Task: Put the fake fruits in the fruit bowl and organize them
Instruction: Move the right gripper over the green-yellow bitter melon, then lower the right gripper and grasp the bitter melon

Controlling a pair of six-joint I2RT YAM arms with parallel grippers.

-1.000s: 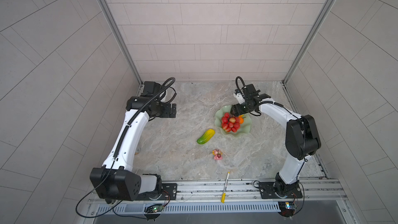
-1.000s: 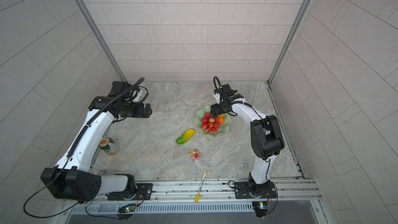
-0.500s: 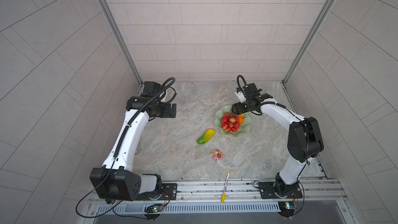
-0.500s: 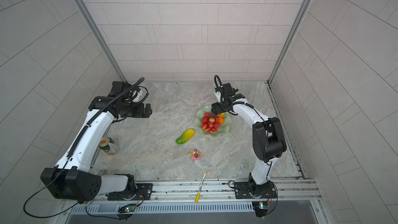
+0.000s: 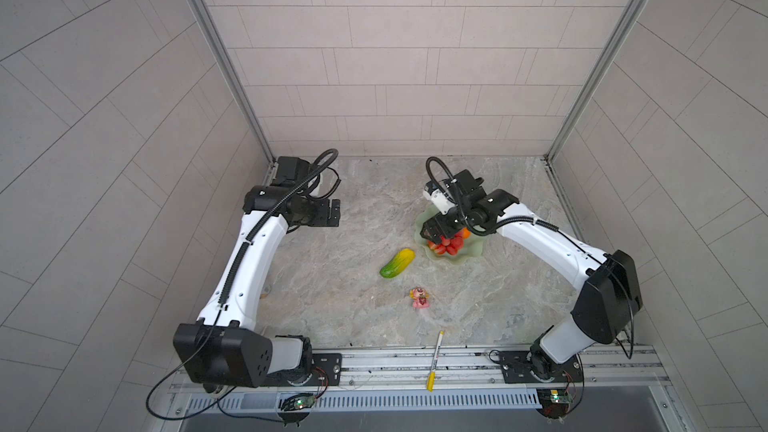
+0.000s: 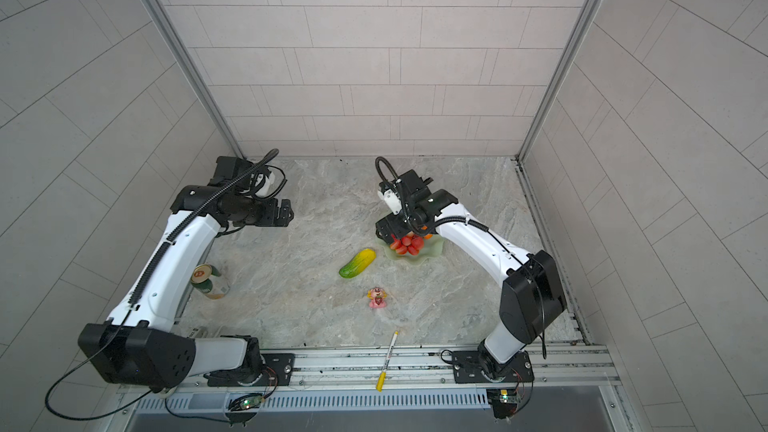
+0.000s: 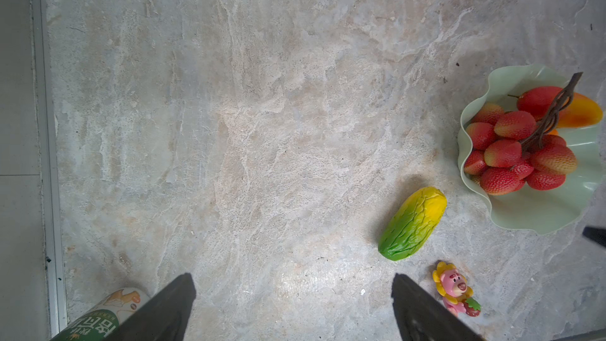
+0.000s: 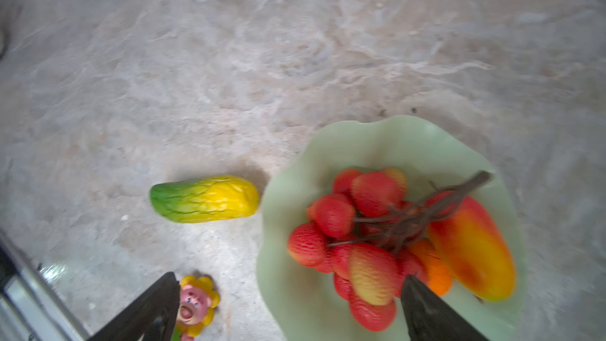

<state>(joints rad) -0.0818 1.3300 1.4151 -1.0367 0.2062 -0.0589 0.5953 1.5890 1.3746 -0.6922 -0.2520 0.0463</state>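
Green-to-yellow fruit (image 5: pixel 397 268): on table (image 5: pixel 332 284), just beside fruit bowl (image 5: pixel 461 258); likely light, stiff, slick, so best pinched across its middle | bowl holds lychee bunch (image 5: pixel 448 245), mango (image 8: pixel 472 250), orange (image 8: pixel 436 273) | right gripper (image 8: pixel 290 277) above bowl, jaws wide, empty | left gripper (image 7: pixel 292 277) well apart, jaws wide, empty

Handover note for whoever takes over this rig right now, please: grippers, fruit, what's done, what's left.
Left gripper: open, empty, above the bare table.
Right gripper: open, empty, above the fruit bowl.
Done: lychee bunch, mango and orange are in the bowl.
To do: green-yellow fruit lies on the table beside the bowl; place it inside.
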